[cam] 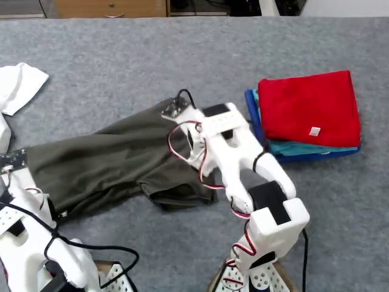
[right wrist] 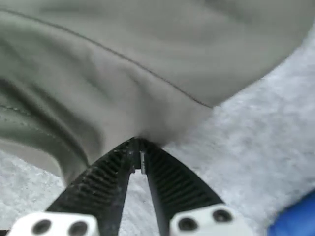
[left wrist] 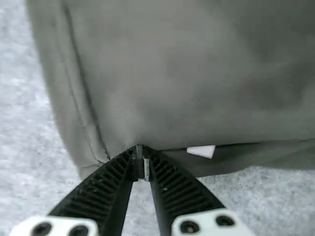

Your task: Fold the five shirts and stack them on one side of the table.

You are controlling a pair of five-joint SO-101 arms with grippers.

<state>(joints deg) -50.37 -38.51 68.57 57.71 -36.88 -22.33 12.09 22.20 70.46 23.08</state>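
Left wrist view: your left end effector point(left wrist: 140, 151) clamps the olive shirt point(left wrist: 187, 73); your right end effector point(right wrist: 137, 146) clamps it too.

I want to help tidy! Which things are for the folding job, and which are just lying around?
Job: olive shirt, pinched by left tool and right tool; white shirt; stacked red shirt, teal shirt, blue shirt.
Lying about: wooden drawer beyond the table.
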